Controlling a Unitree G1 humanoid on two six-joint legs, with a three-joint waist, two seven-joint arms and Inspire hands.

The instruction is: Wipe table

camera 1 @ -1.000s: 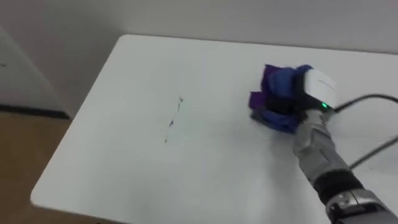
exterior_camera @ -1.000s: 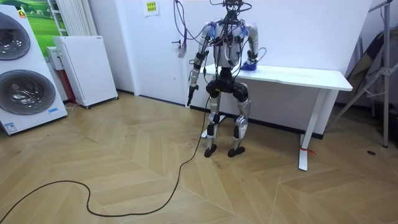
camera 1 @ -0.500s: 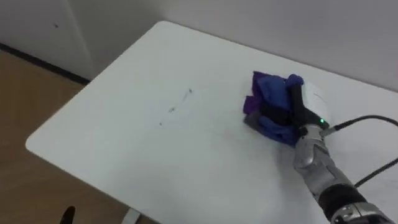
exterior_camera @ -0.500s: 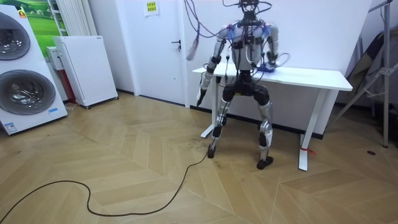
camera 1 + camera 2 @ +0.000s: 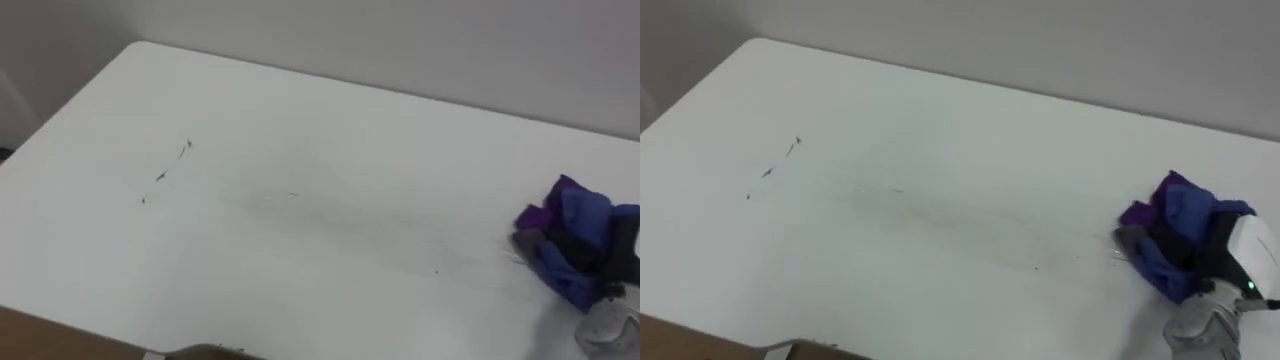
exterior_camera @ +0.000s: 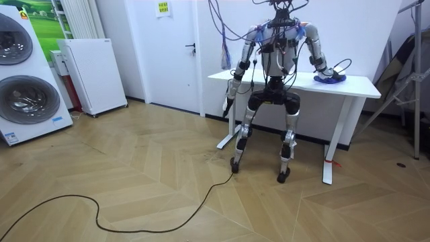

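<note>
**Left eye view.** Item: white desk [image 5: 330,240], seen from above. Blue-and-purple cloth [image 5: 570,240] is bunched on the surface at the desk's right end. The right hand [image 5: 626,258] is on top of it, at the frame's edge. A few small dark marks [image 5: 187,148] lie well apart from the fingers, far to their left across bare desk. Fainter specks sit between the two. Judgement: the marks are what the wiping is for, and the cloth is nowhere near them.

**Right eye view.** Same scene. The dark fingers [image 5: 1195,252] are curled over and into the cloth [image 5: 1170,215], gripping it in a wad. Purple folds spill out ahead of the fingers and to their left. The wad is touching the desk. Judgement: the cloth is held bunched and pressed down so that it drags with the hand instead of slipping free.

**Room view.** The robot stands at the desk [image 6: 356,85] with feet apart, its back to the camera. The right arm is stretched out toward the room view's right, with the cloth [image 6: 331,78] under the fingers on the desk top. The left hand [image 6: 229,86] hangs idle beside the desk's near corner, open. A washing machine [image 6: 23,81] and a white cabinet [image 6: 91,74] stand well apart from the fingers, on the room view's left. Judgement: only a sweep leftward would reach the marks.
</note>
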